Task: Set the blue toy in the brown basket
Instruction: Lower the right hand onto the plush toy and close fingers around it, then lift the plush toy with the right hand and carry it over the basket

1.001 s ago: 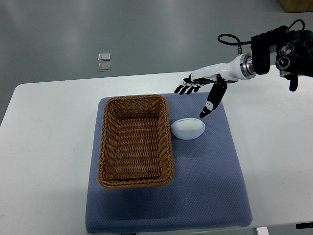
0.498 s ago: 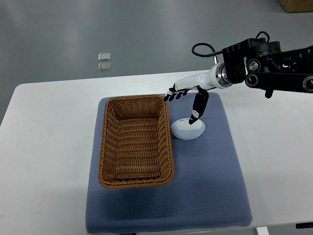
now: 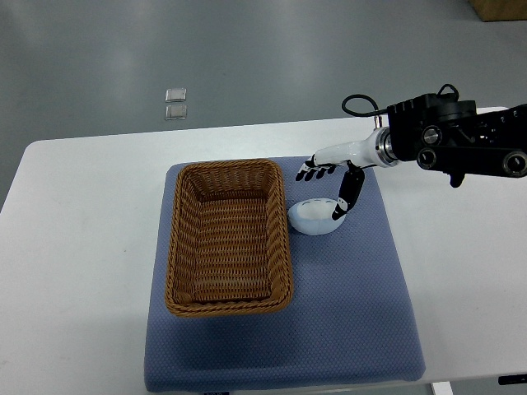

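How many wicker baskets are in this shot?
1. The single brown basket sits on the left half of the blue mat, with the pale blue toy just beside its right rim. Nothing in view could hide another.

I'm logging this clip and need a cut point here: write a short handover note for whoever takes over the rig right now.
Right robot hand: over the far end of the blue mat, fingers spread, thumb tip down at the right side of the blue toy. No grasp closed yet.
Left robot hand: not in view.
Blue toy: lying on the mat, just right of the brown basket, close to its far right corner.
Brown basket: on the mat's left half, nothing in it.
Done: the reach to the toy.
Left: close the hand on the toy, lift it, carry it left over the rim and release it in the basket.
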{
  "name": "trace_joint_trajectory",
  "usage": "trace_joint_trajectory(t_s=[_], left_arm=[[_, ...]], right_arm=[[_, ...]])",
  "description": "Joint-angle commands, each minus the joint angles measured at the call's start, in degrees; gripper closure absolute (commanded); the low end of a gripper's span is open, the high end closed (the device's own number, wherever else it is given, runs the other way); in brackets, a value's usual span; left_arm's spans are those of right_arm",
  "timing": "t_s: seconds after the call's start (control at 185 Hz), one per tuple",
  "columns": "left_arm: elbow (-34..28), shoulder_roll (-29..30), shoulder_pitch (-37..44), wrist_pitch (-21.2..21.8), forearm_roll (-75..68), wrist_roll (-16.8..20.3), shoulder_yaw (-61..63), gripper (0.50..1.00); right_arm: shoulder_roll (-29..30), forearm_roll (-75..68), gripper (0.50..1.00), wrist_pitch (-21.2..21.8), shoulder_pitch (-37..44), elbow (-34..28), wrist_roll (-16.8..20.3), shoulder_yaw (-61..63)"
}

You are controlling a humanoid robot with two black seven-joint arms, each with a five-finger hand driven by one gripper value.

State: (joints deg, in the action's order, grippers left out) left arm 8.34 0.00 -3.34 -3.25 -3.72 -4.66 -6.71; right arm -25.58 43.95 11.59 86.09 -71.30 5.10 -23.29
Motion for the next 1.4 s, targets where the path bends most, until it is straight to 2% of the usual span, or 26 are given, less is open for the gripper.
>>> trace_joint_trajectory(t_s=[0.0,0.644,0.995,1.114,1.125,1.131,1.136,1.141,1.147,1.152,1.158,1.163,1.168,1.174,1.206,1.25,1.396], left_arm=[[0.01,0.00,0.00,0.00,-0.06,0.00,0.03,0.500],[0.01,0.00,0.09,0.00,-0.06,0.00,-0.06,0.500],[-0.08,0.00,0.35,-0.09,-0.06,0.00,-0.06,0.500],[-0.08,0.00,0.44,-0.09,0.03,0.00,-0.15,0.500],[-0.08,0.00,0.44,-0.09,0.03,0.00,-0.15,0.500],[-0.08,0.00,0.44,-0.09,-0.06,0.00,-0.15,0.500],[-0.08,0.00,0.44,-0.09,-0.06,0.00,-0.15,0.500],[-0.17,0.00,0.44,-0.09,0.03,0.00,-0.15,0.500],[-0.17,0.00,0.44,-0.09,0.03,0.00,-0.15,0.500],[-0.17,0.00,0.44,-0.09,0.03,0.00,-0.15,0.500],[-0.17,0.00,0.44,-0.09,0.03,0.00,-0.15,0.500],[-0.17,0.00,0.44,-0.09,0.03,0.00,-0.15,0.500],[-0.17,0.00,0.44,-0.09,0.03,0.00,-0.15,0.500],[-0.17,0.00,0.44,-0.09,0.03,0.00,-0.15,0.500],[-0.17,0.00,0.44,-0.09,0.03,0.00,-0.15,0.500],[-0.17,0.00,0.44,-0.09,0.03,0.00,-0.24,0.500],[-0.17,0.00,0.44,-0.09,0.03,0.00,-0.24,0.500]], right_arm=[[0.10,0.00,0.595,-0.16,-0.84,0.29,0.70,0.00],[3.00,-0.35,0.607,-2.09,-4.88,2.66,1.76,0.44],[5.28,0.18,0.668,-2.27,-7.16,5.39,1.76,0.53],[6.16,0.35,0.771,-2.27,-8.04,6.79,1.76,0.53],[6.25,0.44,0.789,-2.27,-8.13,6.97,1.76,0.53],[6.33,0.44,0.815,-2.27,-8.13,7.05,1.76,0.53],[6.34,0.44,0.816,-2.27,-8.13,7.06,1.76,0.53],[6.51,0.53,0.846,-2.27,-8.22,7.14,1.76,0.53],[6.51,0.53,0.846,-2.27,-8.22,7.14,1.76,0.53],[6.51,0.61,0.875,-2.27,-8.22,7.32,1.76,0.53],[6.51,0.61,0.875,-2.27,-8.22,7.32,1.76,0.53],[6.60,0.79,0.905,-2.27,-8.31,7.32,1.76,0.53],[6.60,0.79,0.906,-2.27,-8.31,7.32,1.76,0.53],[6.60,0.96,0.930,-2.27,-8.39,7.41,1.76,0.53],[6.69,1.49,0.971,-2.27,-8.48,7.50,1.76,0.44],[6.60,2.11,1.000,-2.27,-8.39,7.50,1.76,0.53],[4.75,2.11,1.000,-1.13,-6.29,6.97,1.67,0.97]])
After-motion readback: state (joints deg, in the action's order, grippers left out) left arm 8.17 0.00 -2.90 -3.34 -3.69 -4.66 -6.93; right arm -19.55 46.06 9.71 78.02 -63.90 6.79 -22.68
